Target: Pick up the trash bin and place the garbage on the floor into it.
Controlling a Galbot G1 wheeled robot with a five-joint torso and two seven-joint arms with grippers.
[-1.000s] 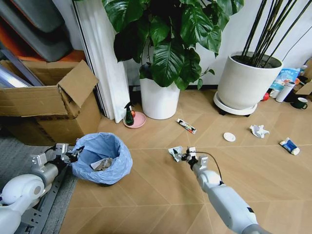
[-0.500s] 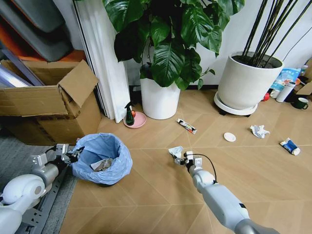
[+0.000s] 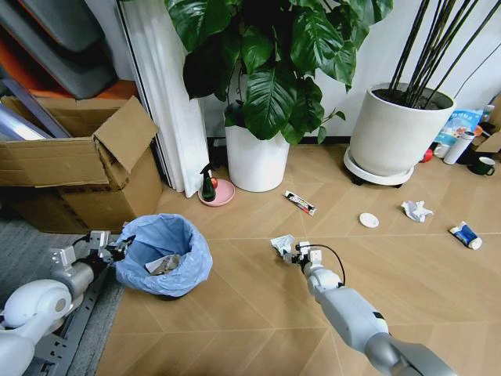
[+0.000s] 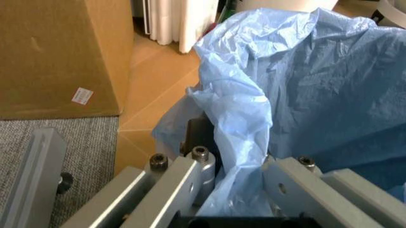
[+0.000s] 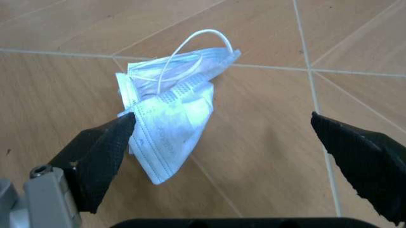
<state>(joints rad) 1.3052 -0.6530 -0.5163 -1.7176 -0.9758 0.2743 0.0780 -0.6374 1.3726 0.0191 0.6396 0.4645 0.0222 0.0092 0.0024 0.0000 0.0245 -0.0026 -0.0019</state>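
1. Right gripper low over the floor, jaws spread wide, nothing held. In the right wrist view, one fingertip right at the edge of a crumpled white face mask with a loose ear loop; the other fingertip well apart from it. Contact: cannot tell.
2. Left gripper at the rim of the trash bin, next to the grey mat; fingers clamped on the blue bag liner. Crumpled litter already inside.
3. More garbage on the floor: printed wrapper, white round lid, paper wad, blue-white packet.
4. Writing: small white label on the cardboard box, not readable. Wrapper print too small to read.
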